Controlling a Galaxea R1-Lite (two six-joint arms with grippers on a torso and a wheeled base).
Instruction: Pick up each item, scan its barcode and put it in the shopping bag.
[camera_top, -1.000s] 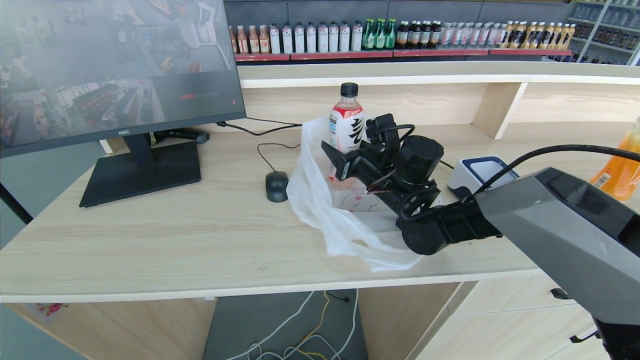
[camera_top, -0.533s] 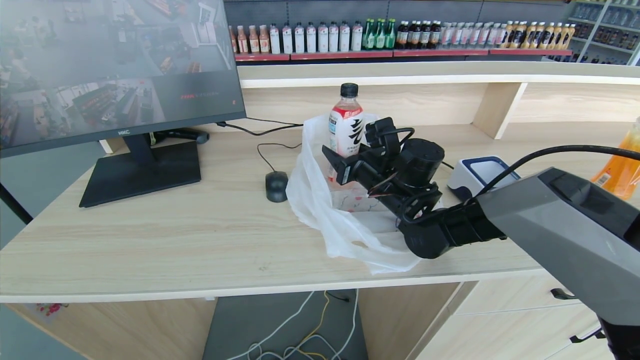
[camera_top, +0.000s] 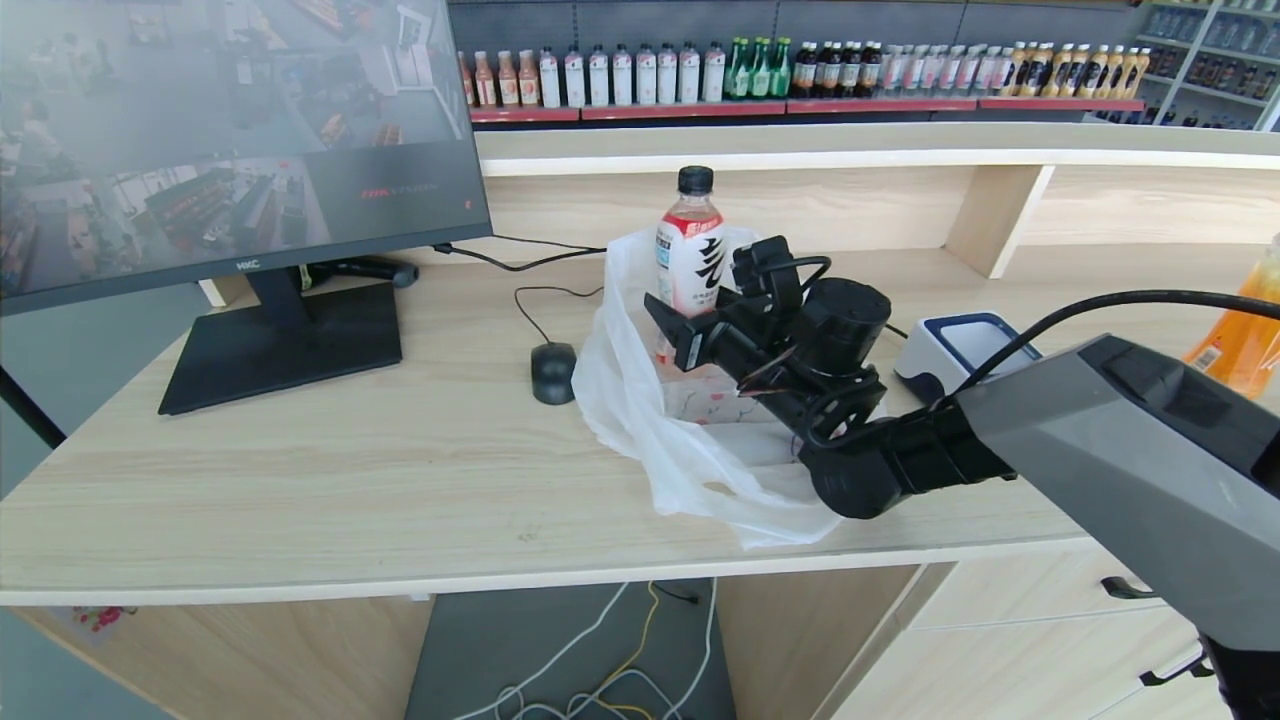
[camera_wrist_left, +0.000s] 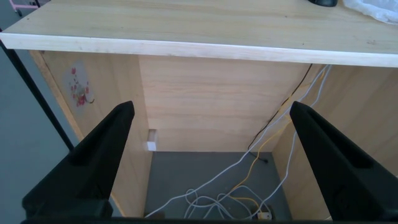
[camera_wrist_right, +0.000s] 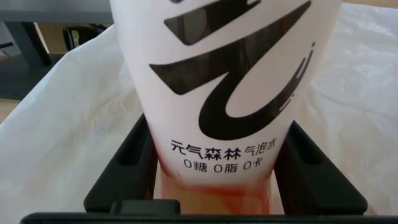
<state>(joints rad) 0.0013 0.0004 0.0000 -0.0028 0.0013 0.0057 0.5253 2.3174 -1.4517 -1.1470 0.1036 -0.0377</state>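
The left gripper (camera_wrist_left: 208, 124) hangs with its fingers spread wide and nothing between them, facing the counter (camera_wrist_left: 186, 31) edge, while farther on the right gripper (camera_top: 700, 300) clamps the upright bottle (camera_top: 688, 250) by its lower body, the white shopping bag (camera_top: 640, 420) open around and beneath its fingers.

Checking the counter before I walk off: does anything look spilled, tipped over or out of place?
Nothing stands out. The pink-and-white labelled drink bottle stands upright in the white plastic shopping bag, held by the right gripper; no spill on the pale wooden counter.
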